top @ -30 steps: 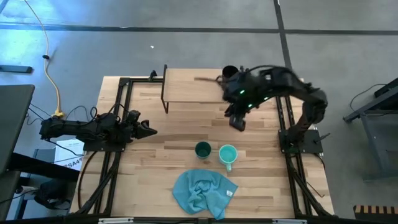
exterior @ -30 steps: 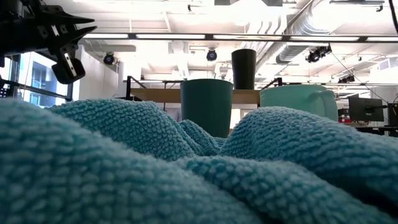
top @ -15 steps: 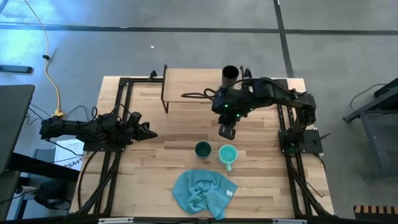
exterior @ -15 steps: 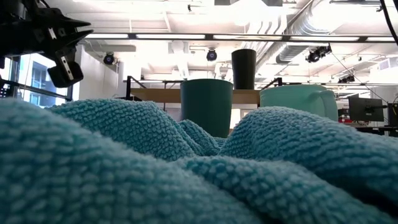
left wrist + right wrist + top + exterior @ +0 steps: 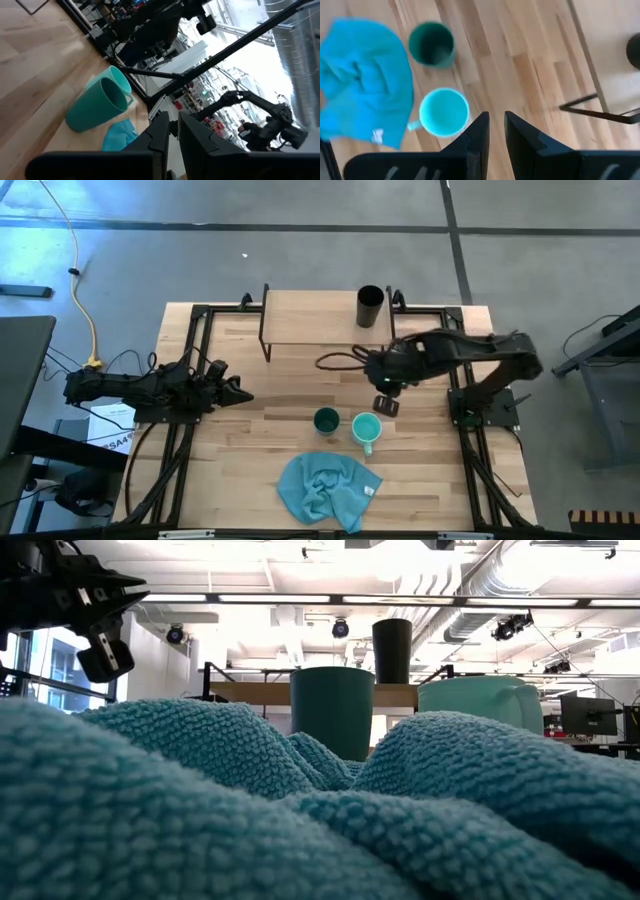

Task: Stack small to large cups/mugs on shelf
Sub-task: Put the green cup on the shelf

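The tall black cup [image 5: 370, 307] stands upright on the right end of the shelf [image 5: 310, 315]; it also shows in the low view [image 5: 392, 650]. The short dark teal cup [image 5: 326, 420] and the light turquoise mug [image 5: 366, 427] stand side by side on the table in front of the shelf, and in the right wrist view the teal cup [image 5: 431, 44] and the mug [image 5: 444, 112] show from above. My right gripper [image 5: 381, 397] hovers shut and empty just right of the mug, pointing down [image 5: 497, 131]. My left gripper [image 5: 240, 392] rests shut at the table's left [image 5: 174, 131].
A crumpled blue cloth [image 5: 328, 488] lies near the table's front edge, close to the two cups, and fills the foreground of the low view [image 5: 200, 800]. The shelf's thin black legs [image 5: 592, 114] stand on the table. Black frame rails run along the table's left and right sides.
My right gripper has drawn away from the black cup on the shelf, toward the table's near edge, and now hangs beside the turquoise mug. The black cup stays upright on the shelf, now uncovered in the high view.
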You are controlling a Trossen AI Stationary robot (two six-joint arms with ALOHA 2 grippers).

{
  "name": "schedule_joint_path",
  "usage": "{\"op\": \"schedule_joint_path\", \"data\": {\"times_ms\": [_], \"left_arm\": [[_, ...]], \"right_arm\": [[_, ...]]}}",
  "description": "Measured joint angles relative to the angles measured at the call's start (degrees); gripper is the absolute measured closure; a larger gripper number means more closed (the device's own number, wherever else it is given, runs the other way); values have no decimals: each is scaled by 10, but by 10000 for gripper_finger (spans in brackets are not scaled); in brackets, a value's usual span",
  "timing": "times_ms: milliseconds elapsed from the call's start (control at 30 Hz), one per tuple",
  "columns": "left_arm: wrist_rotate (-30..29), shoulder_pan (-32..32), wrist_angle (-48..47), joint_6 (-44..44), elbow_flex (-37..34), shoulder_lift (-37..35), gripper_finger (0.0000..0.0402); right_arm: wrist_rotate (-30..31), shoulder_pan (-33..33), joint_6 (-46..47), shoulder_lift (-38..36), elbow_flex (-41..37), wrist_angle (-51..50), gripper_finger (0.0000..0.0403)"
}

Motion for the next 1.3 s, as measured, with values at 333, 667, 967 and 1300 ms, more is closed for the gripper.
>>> {"op": "schedule_joint_path", "data": {"times_ms": [333,667,967,1300], "left_arm": [[-12,0,3,17,0,0,371],[-21,0,3,17,0,0,371],[-29,0,3,14,0,0,371],[-46,0,-19,14,0,1,371]], "right_arm": [[4,42,112,-172,-273,208,353],[5,86,211,-225,-438,309,353],[35,124,293,-225,-493,319,353],[51,136,370,-224,-494,301,353]]}}
